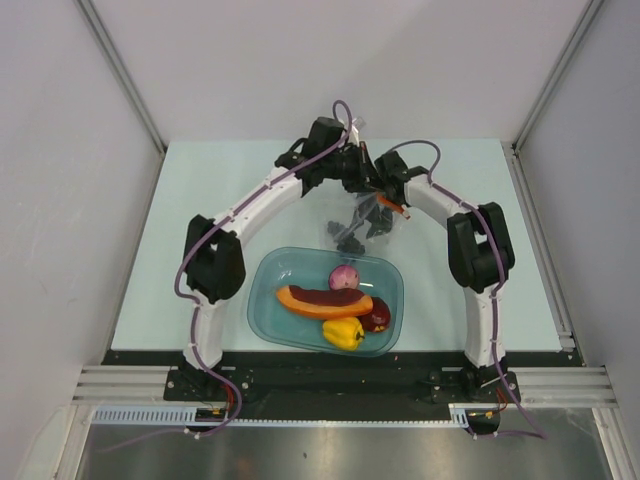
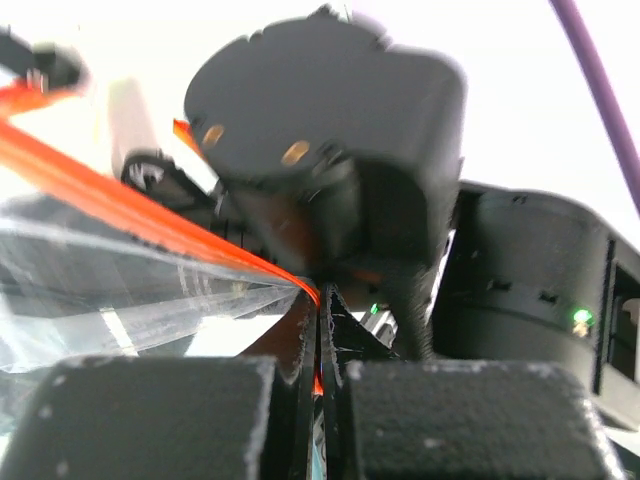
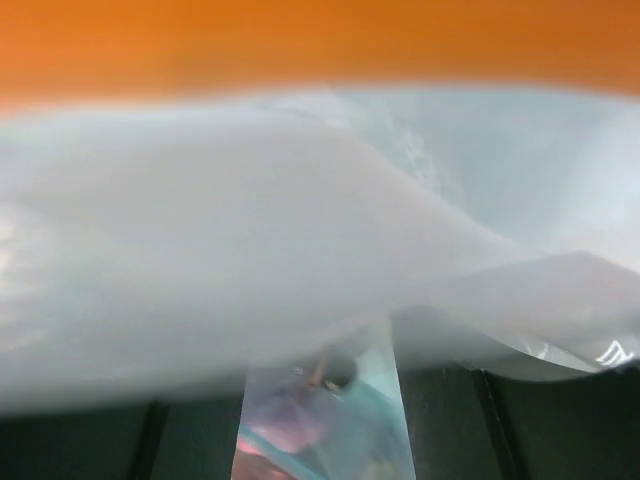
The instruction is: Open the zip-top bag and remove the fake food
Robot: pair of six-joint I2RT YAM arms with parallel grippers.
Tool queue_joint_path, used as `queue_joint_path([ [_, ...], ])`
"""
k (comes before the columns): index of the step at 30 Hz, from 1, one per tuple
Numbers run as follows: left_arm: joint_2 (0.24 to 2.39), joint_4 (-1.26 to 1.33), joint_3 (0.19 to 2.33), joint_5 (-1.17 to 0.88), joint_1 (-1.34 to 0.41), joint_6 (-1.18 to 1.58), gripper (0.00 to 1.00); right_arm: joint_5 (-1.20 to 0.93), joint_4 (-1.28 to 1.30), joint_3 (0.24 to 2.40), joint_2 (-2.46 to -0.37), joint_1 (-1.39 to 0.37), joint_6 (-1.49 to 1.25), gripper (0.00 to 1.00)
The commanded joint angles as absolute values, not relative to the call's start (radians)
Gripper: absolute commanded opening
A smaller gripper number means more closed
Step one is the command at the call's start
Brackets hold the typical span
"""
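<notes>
Only the overhead view is showing the bag hanging between both arms, just beyond the teal tub where the fake food is lying. Up close, the left gripper is pinching the bag's orange strip, fully closed. Clear film is filling the right wrist view. The right gripper is standing partly open, and I cannot tell whether it is holding anything.

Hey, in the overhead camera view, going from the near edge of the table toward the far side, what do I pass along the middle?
Teal tub, near rim → yellow bell pepper → orange-and-maroon slice → pink-purple onion → zip-top bag, held up beyond the tub.
</notes>
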State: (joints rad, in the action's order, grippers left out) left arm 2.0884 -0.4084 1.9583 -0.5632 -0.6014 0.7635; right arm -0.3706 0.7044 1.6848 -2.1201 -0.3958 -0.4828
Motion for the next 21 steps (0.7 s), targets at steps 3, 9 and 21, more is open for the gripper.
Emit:
queue_joint_path([
  [3, 2.092, -0.308, 1.97, -0.586, -0.646, 0.795, 0.0, -0.334, 0.713, 1.531, -2.028, -0.428, -0.379, 0.59],
  [9, 2.082, -0.296, 1.911, -0.581, -0.649, 0.807, 0.0, -0.365, 0.677, 1.506, -2.023, -0.443, -0.368, 0.55],
  [21, 2.059, -0.311, 1.882, -0.577, -0.649, 0.796, 0.0, -0.541, 0.577, 1.48, -2.028, -0.393, -0.477, 0.21],
])
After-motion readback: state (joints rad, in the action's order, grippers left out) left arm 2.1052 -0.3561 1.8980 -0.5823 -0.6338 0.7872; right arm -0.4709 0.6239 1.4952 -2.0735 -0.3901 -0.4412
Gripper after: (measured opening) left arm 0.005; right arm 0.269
